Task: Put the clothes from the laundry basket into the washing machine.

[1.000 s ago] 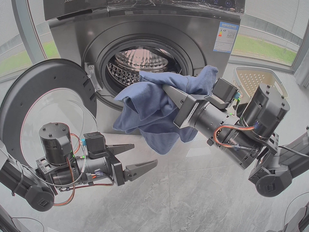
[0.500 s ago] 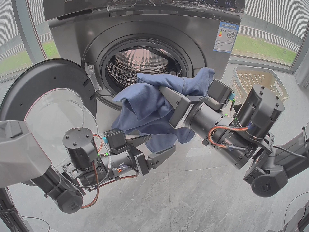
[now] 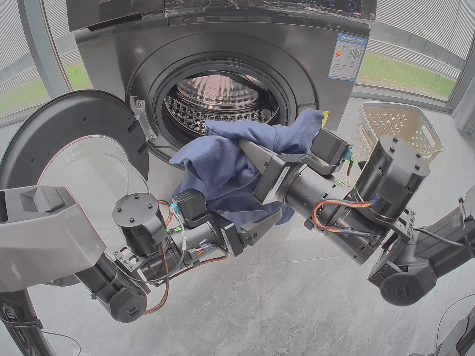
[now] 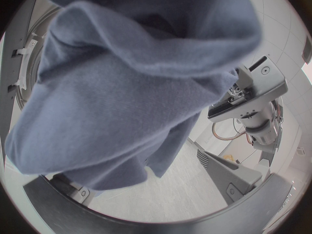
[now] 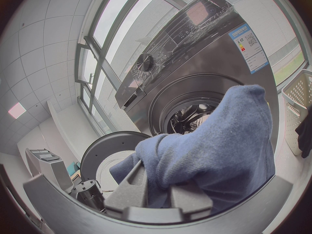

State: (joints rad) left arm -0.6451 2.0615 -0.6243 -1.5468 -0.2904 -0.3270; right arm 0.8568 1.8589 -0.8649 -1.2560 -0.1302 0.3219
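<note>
A blue garment [image 3: 217,159] hangs in front of the washing machine's [image 3: 222,40] open drum [image 3: 217,97], at the lower rim of the opening. My right gripper [image 3: 240,144] is shut on its upper folds; in the right wrist view the cloth [image 5: 221,147] bunches over that gripper [image 5: 159,182]. My left gripper [image 3: 262,211] is open just under the garment's hanging lower edge. In the left wrist view the cloth [image 4: 113,98] droops down between its spread fingers [image 4: 227,176].
The round door [image 3: 64,139] is swung open to the left of the drum. A pale perforated laundry basket [image 3: 396,124] stands on the floor right of the machine, with a dark garment [image 5: 305,134] over its rim. Grey floor lies below both arms.
My left arm has swung right, bringing its open gripper under the garment's lower edge. The right gripper has carried the garment slightly left.
</note>
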